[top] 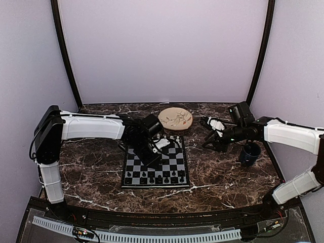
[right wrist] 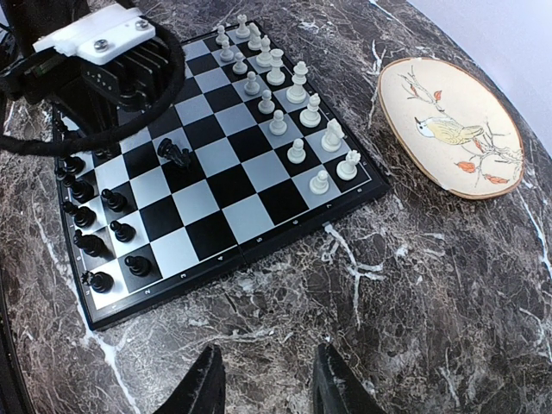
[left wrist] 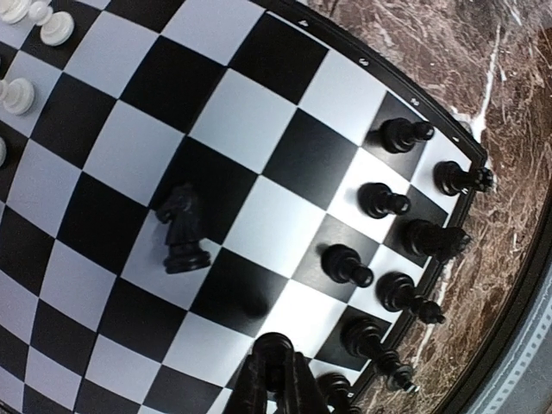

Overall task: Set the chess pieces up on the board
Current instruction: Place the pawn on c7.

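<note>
The left tool [left wrist: 274,352] is clenched over the board [left wrist: 216,112], a black chess piece held; the right tool [right wrist: 265,366] hangs parted, empty, above the marble table [right wrist: 431,302].

Board: I see the chessboard [top: 174,163] lying flat on the dark marble table [top: 228,177].
Pieces: black pieces [top: 157,177] line its near edge and white pieces [top: 175,140] crowd its far edge.
Left arm: my left gripper [top: 152,157] reaches over the board's left half.
Right arm: my right gripper [top: 208,123] hangs off the board, between the round plate [top: 175,119] and a blue mug [top: 249,153].

We see the left arm [top: 91,126] and right arm [top: 291,135] white-shelled with black joints, black cables [right wrist: 34,148], a screwed white bracket [right wrist: 95,36], black fingers [right wrist: 200,388].
</note>
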You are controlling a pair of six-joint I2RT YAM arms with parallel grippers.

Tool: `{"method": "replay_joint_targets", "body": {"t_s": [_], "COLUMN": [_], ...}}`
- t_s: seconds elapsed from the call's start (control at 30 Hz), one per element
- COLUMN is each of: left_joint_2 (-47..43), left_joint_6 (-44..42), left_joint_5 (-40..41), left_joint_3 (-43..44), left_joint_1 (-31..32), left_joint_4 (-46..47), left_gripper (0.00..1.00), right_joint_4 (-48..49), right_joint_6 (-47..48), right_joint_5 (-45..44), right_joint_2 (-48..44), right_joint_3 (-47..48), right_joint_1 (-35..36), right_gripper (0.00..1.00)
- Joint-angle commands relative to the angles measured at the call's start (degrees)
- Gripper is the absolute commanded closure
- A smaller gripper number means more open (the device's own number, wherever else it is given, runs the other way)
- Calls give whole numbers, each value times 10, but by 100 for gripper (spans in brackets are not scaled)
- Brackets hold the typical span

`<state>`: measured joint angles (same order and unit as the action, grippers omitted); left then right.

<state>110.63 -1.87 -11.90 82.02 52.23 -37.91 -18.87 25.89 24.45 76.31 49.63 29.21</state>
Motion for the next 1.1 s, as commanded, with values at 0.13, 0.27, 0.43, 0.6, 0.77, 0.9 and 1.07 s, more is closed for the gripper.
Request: {"method": "replay_joint_targets", "body": {"t_s": [0.13,0.27,0.43,0.6,0.77,0.9,1.07], "left_joint_2": [-13,-6,5,15,22,24,24], "left_joint_6": [-25,-28,-30,-30,-31,-30,-29], "left_joint_5": [-53,-51,-42,-35,-32,-26,-20], "left_joint_3": [-5,0,7,10,14,18,22], "left_joint_1": [13,16,16,18,20,22,22], "left_joint_4": [-10,-16,-21,-22,-21,-25,-27], "left_gripper": [100,100,100,100,99,93,86], "right_joint_4": [9,9,9,9,8,8,8], "right_joint_6": [4,4,5,5,6,7,7], "right_joint_5": [8,7,6,6,6,7,6], "right_joint_2": [5,4,4,3,4,5,6], "right_joint_3": [-3,-4,-3,-4,-5,-5,-4], "right_joint_1": [-2,-2,-2,-2,-2,-2,-2], "right_gripper": [64,64,64,64,64,64,64]}}
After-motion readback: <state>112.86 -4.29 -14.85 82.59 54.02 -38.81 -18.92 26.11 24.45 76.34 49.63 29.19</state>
